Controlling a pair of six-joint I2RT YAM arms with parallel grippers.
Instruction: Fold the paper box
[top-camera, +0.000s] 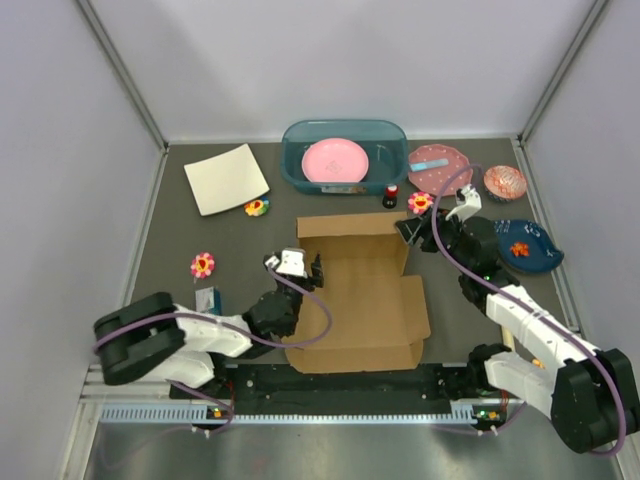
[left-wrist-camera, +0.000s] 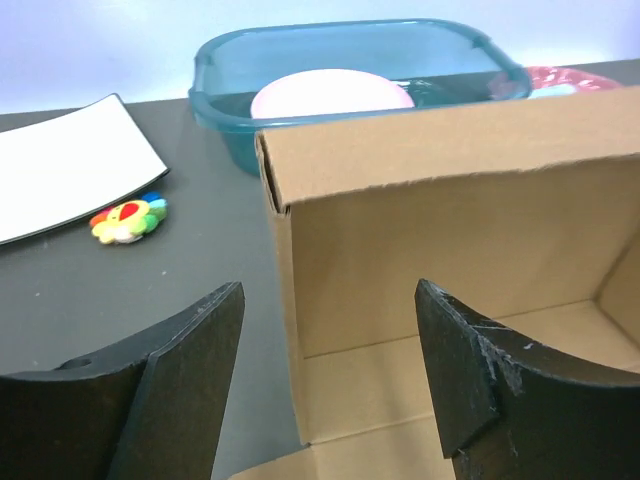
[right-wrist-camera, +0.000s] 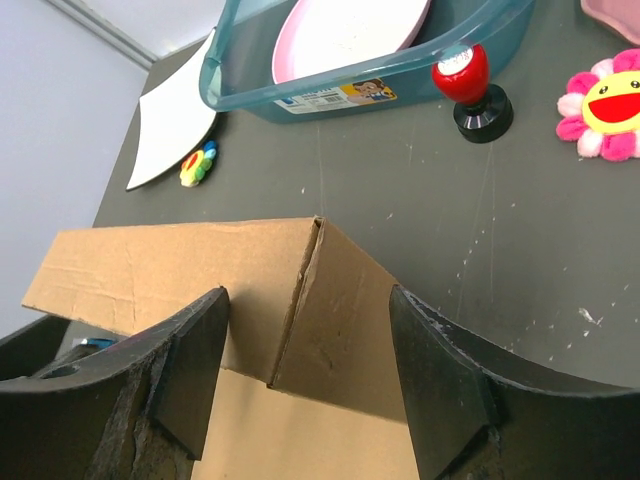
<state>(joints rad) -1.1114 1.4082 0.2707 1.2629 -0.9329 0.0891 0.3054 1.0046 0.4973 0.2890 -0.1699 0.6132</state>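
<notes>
Top view: I have the paper box (top-camera: 365, 300) in the lower middle of the frame on the dark table (top-camera: 230, 240), base flat, far wall raised upright. The left gripper (top-camera: 296, 266) sits at the box's left edge; on the left wrist feed its fingers (left-wrist-camera: 190, 370) stand wide and straddle the left corner of that wall, one outside, one over the box floor (contact: I cannot tell). The right gripper (top-camera: 408, 231) is at the box's upper right corner; its fingers (right-wrist-camera: 440, 370) are spread wide, with the corner fold between them and nothing pinched. Behind the box, top of frame: a teal tub (top-camera: 300, 165) holding a pink plate (top-camera: 336, 160), and a cream sheet (top-camera: 226, 178) at upper left
</notes>
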